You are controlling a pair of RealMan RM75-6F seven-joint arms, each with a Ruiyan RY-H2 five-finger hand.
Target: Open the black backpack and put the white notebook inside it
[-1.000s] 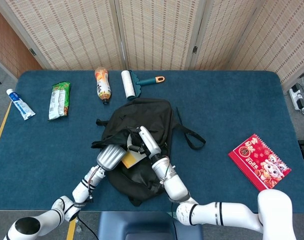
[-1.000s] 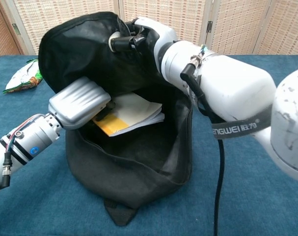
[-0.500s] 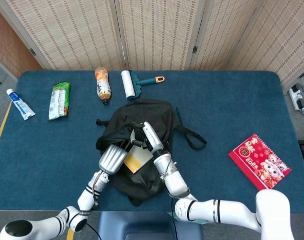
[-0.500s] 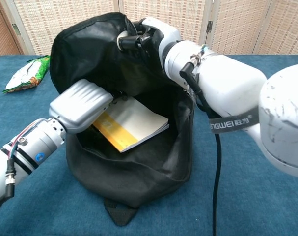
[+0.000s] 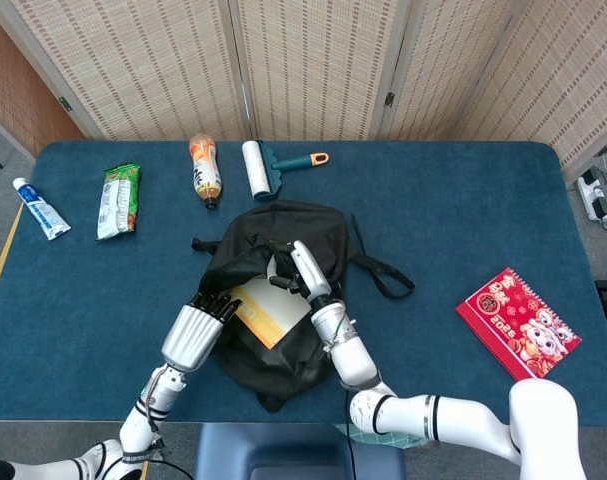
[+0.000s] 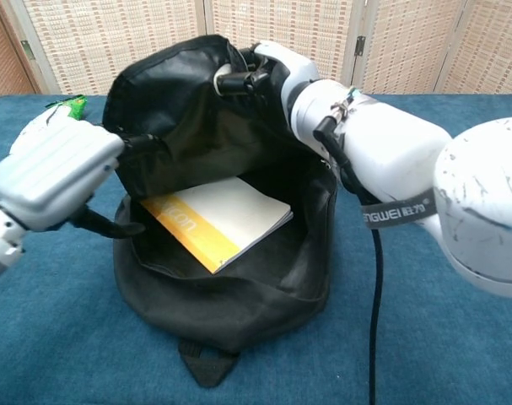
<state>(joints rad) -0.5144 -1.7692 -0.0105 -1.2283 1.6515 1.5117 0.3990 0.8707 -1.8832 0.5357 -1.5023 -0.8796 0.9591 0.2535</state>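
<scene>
From the head view, we see the black backpack (image 5: 278, 290) lying open on the blue table (image 5: 463, 210), with the white notebook (image 5: 266, 310), orange along one edge, resting inside its mouth. Our right hand (image 5: 301, 270) pinches the upper rim of the opening and holds it up. Our left hand (image 5: 193, 328) sits at the bag's left edge, fingers spread, holding nothing. A red calendar (image 5: 517, 322) lies well apart to the right; a bottle (image 5: 204, 168), a lint roller (image 5: 268, 167), a snack packet (image 5: 117, 200) and a toothpaste tube (image 5: 40, 210) line the far side.

From the chest view, the notebook (image 6: 215, 219) lies tilted inside the backpack (image 6: 239, 287). The right hand (image 6: 268, 76) grips the raised flap; the left hand (image 6: 53, 173) hovers just outside, fingers apart.
</scene>
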